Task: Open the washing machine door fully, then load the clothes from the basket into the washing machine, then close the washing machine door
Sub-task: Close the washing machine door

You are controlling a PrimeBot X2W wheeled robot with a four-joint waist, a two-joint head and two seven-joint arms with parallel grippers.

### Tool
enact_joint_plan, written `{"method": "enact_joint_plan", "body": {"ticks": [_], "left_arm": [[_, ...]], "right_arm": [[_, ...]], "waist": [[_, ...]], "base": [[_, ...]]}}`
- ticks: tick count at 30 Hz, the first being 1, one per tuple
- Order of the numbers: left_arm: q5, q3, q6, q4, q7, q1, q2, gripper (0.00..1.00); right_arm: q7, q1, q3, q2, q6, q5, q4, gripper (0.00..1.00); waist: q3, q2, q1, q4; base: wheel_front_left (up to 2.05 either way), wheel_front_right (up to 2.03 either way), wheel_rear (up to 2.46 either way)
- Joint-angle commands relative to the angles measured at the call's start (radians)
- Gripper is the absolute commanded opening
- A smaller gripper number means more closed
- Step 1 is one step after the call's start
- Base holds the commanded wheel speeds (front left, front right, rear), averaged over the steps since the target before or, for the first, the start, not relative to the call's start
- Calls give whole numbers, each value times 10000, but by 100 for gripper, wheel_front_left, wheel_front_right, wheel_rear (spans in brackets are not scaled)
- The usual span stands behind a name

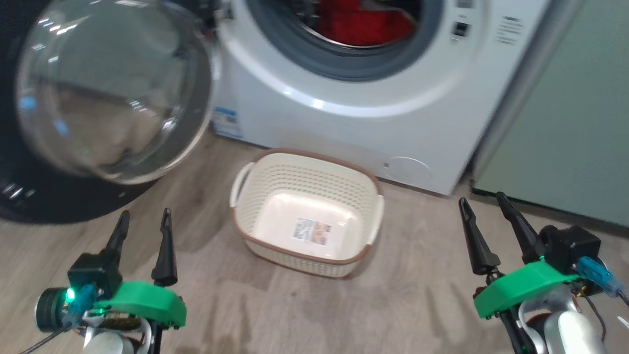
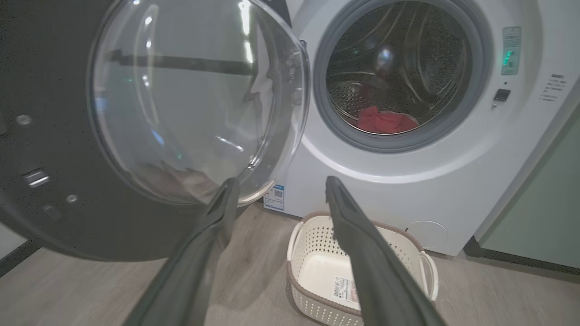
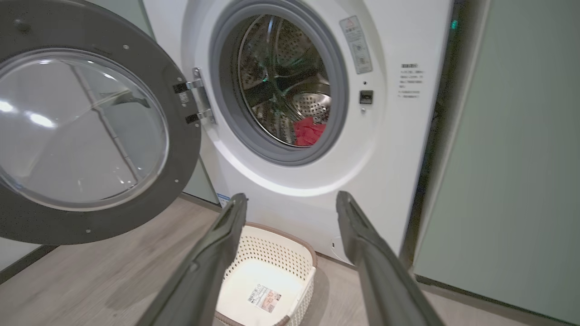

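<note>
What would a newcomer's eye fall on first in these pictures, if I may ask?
The washing machine door stands swung wide open at the left, its clear glass bowl bulging out. Red clothes lie low in the steel drum, and the cream basket sits on the floor before the washing machine, holding no clothes.

The washing machine [image 1: 373, 113] stands at the far side of the floor [image 1: 417, 295], with a cabinet [image 1: 565, 137] just beside it on the right. The washing machine door [image 1: 108, 93] hangs swung out to the machine's left, nearer than its front. The clothes [image 1: 363, 22] lie low in the drum [image 2: 398, 59]; how far back is hard to tell. The basket [image 1: 295, 179] sits on the floor just before the machine, below the opening, with a sticker [image 1: 312, 231] on its bottom. The left gripper [image 1: 146, 211] is at the near left of the basket and the right gripper [image 1: 480, 196] at its right, both apart from it.
</note>
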Motion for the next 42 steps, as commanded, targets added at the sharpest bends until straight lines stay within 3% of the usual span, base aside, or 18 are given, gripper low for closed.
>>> {"method": "enact_joint_plan", "body": {"ticks": [1,12,42], "left_arm": [[-29,459,74,-301,-105,-334,126,100],[-133,599,166,-390,-144,-187,191,100],[-197,530,413,-432,-65,-94,285,100]], "right_arm": [[-9,-395,233,-16,0,13,-388,100],[-48,-494,396,-16,0,76,-246,100],[-110,-463,452,-16,0,163,-39,100]], "waist": [[-41,0,0,579],[-31,0,0,1384],[-148,0,0,1266]], "base": [[0,0,0],[0,0,0],[0,0,0]]}}
